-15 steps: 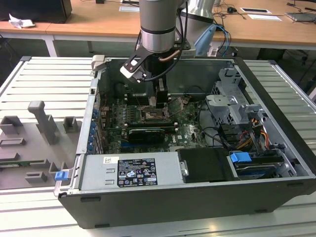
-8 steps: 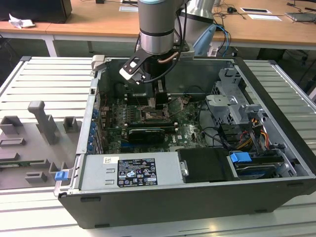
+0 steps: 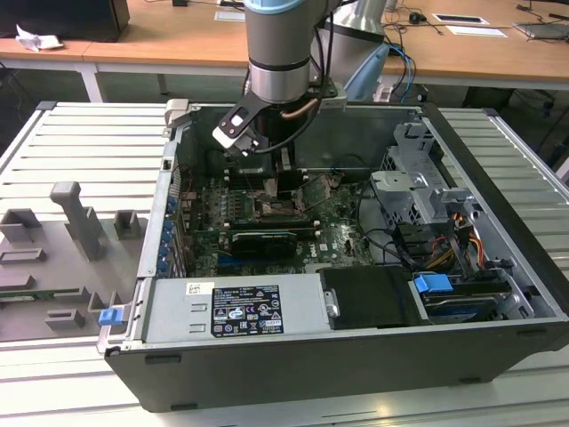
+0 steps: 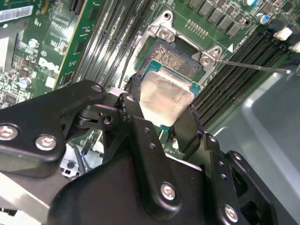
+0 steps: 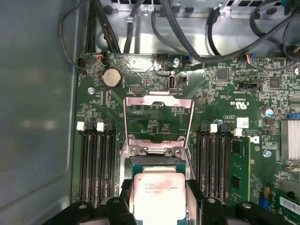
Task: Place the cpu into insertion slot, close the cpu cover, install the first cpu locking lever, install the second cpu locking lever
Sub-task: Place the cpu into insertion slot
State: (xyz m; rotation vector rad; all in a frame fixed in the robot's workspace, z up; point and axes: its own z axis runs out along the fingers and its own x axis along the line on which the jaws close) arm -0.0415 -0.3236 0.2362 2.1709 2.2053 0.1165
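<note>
Brightly, evenly lit from above; shadowed deep inside the computer case (image 3: 311, 374); soft glare across the cpu (image 4: 164, 96) top.

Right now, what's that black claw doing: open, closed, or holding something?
Gripper: closed on the small flat square silver-tan metal chip, held over the dark square socket.

cpu (image 4: 165, 95) in pincer (image 4: 161, 105), over insertion slot (image 4: 176, 57); cpu cover (image 5: 140, 103) hinged open
</note>
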